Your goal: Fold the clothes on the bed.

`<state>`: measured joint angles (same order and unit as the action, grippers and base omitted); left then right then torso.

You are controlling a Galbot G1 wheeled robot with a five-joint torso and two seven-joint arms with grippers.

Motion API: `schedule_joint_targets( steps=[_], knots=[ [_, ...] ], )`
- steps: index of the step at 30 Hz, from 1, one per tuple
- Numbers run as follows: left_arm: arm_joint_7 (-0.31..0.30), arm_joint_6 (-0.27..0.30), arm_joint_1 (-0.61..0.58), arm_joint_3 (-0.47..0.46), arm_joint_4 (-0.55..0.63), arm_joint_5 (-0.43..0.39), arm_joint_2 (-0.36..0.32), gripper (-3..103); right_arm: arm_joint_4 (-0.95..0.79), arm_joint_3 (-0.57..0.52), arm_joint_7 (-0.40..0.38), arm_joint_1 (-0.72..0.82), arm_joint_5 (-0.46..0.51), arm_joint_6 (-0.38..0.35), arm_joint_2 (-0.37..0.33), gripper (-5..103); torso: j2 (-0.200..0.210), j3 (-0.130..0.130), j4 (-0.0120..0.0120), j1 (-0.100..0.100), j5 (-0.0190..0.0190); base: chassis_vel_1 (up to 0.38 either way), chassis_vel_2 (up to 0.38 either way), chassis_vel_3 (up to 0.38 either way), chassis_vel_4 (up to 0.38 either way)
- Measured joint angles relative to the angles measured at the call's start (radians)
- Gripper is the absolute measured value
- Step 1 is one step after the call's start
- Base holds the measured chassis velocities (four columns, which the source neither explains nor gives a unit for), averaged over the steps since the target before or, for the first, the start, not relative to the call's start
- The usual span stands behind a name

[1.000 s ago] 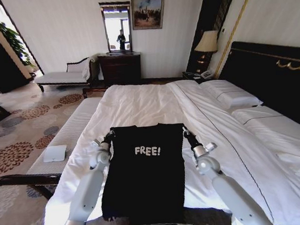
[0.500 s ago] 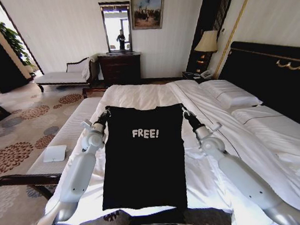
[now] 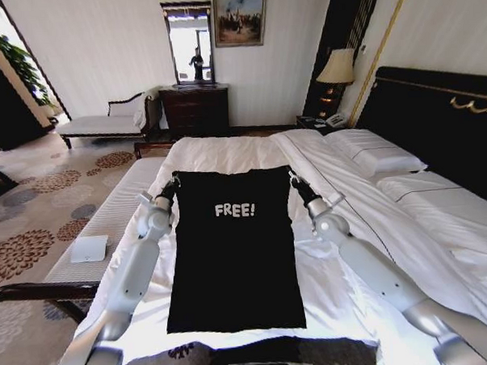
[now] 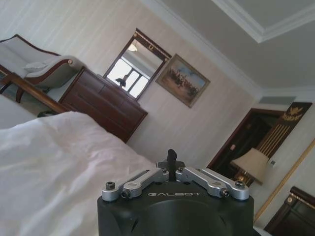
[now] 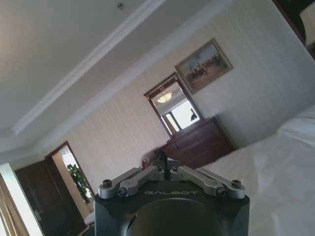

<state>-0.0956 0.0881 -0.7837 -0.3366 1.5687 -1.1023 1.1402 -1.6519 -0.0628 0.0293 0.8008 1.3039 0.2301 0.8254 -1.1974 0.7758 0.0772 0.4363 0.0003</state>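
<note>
Black short-sleeved T-shirt of soft cloth (image 3: 234,256) with white "FREE!" lettering, stretched flat and lengthwise over the white duvet of the large dark-framed bed (image 3: 226,155). Left hand (image 3: 170,188) is clenched on the shirt's far left corner; right hand (image 3: 295,183) is clenched on the far right corner. The shirt's near hem lies at the bed's near edge. In each wrist view, the fingers (image 4: 171,156) (image 5: 162,158) meet.

a hotel bedroom: bed (image 3: 407,224), lamp (image 3: 336,68), dresser (image 3: 194,110).
</note>
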Motion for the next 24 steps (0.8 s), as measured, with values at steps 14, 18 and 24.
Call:
schedule_joint_targets(
  steps=[14, 18, 24],
  knots=[
    [-0.071, 0.056, -0.372, -0.096, 0.251, 0.088, -0.084, 0, -0.251, -0.093, -0.162, 0.44, -0.138, -0.035, -0.064, 0, 0.0, 0.0, -0.0001, 0.0, -0.0001, 0.0, 0.0, 0.0, 0.0],
    [-0.077, 0.083, -0.473, -0.13, 0.305, 0.11, -0.091, 0, -0.272, -0.127, -0.219, 0.555, -0.188, -0.069, -0.03, 0, 0.0, 0.0, -0.0001, 0.0, -0.0002, 0.0, 0.0, 0.0, 0.0],
    [-0.088, 0.097, -0.593, -0.16, 0.36, 0.108, -0.07, 0, -0.298, -0.194, -0.228, 0.703, -0.259, -0.074, 0.021, 0, 0.0, 0.0, 0.0, 0.0, -0.0002, 0.0, 0.0, 0.0, 0.0]
  ],
)
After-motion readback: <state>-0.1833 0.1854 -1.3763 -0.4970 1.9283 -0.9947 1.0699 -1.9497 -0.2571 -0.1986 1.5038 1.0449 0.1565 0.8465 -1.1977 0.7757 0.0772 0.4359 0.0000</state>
